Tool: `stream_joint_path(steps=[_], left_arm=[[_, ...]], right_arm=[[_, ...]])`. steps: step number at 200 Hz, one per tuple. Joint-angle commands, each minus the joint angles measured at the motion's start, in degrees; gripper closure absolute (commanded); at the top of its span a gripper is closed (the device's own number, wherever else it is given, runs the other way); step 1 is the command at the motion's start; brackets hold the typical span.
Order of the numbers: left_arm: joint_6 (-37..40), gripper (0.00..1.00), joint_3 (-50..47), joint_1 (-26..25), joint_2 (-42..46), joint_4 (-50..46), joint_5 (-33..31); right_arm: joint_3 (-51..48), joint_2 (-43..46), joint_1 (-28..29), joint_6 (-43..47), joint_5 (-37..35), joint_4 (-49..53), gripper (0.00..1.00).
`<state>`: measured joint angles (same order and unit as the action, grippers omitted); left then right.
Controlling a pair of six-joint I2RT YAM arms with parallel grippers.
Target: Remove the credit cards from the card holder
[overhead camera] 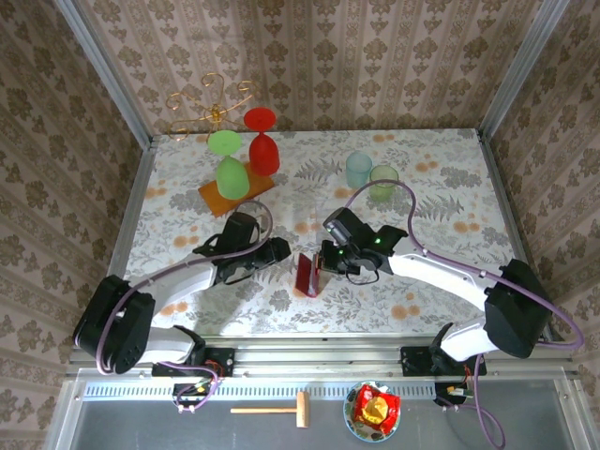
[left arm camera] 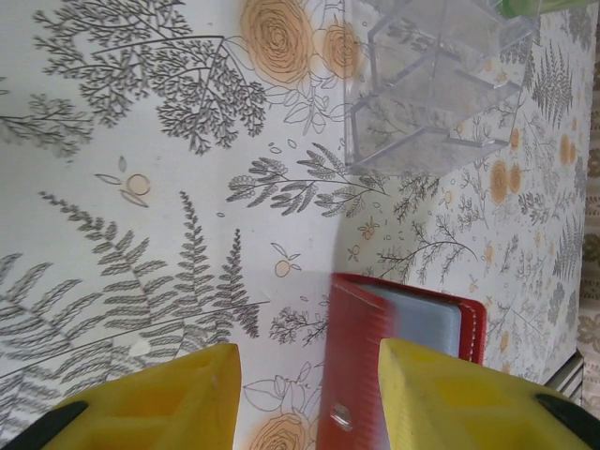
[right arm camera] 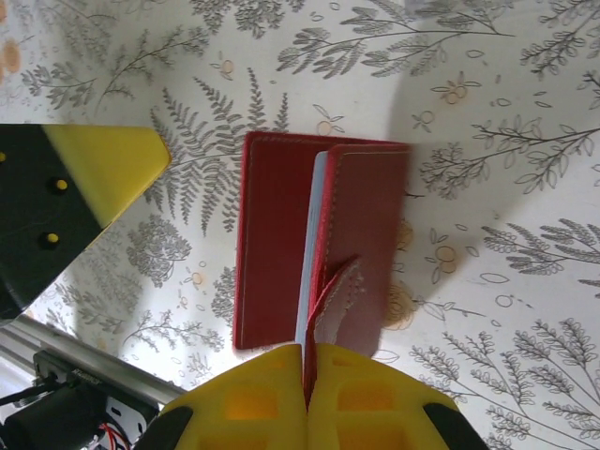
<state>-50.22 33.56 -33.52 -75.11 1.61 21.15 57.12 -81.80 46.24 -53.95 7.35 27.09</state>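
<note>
- Top view: the card holder (overhead camera: pixel 307 275) sits on the desk (overhead camera: pixel 262 314) between my two end effectors, tipped up on one edge, not flat. My left end effector (overhead camera: pixel 279 251) is just left of the holder. My right end effector (overhead camera: pixel 324 264) is against its right side.
- Left wrist view: my left end effector (left arm camera: pixel 309 398) has its fingers apart and grips nothing. The holder's red cover reaches up between them, close to the right finger, and a greyish clear pocket shows beyond the cover.
- Right wrist view: my right end effector (right arm camera: pixel 306 398) is pressed together on the holder's small red side tab (right arm camera: pixel 336 286), lifting one cover off the other.
- A thin pale-blue sliver shows between the covers. I cannot tell whether it is a card's edge or the pocket's.
- Progress, as I judge it: the holder is only being opened. The credit cards all remain to be drawn out.
</note>
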Motion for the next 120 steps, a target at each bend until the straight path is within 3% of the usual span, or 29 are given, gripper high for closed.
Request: stream_joint_path(steps=[1, 59, 120], left_arm=[[1.9, 0.57, -1.3, 1.0, 3.0, -2.1, 0.3], [3.8, 0.56, -2.7, 1.4, 7.6, -6.1, 0.7], [4.5, 0.59, -0.2, 0.1, 4.6, -5.4, 1.2]], right_arm=[[2.6, -1.4, 1.4, -1.0, 0.3, 0.5, 0.97], [6.2, -5.8, 3.9, -1.5, 0.7, -0.5, 0.96], [4.4, -2.2, 3.8, 2.1, -2.5, 3.1, 0.97]])
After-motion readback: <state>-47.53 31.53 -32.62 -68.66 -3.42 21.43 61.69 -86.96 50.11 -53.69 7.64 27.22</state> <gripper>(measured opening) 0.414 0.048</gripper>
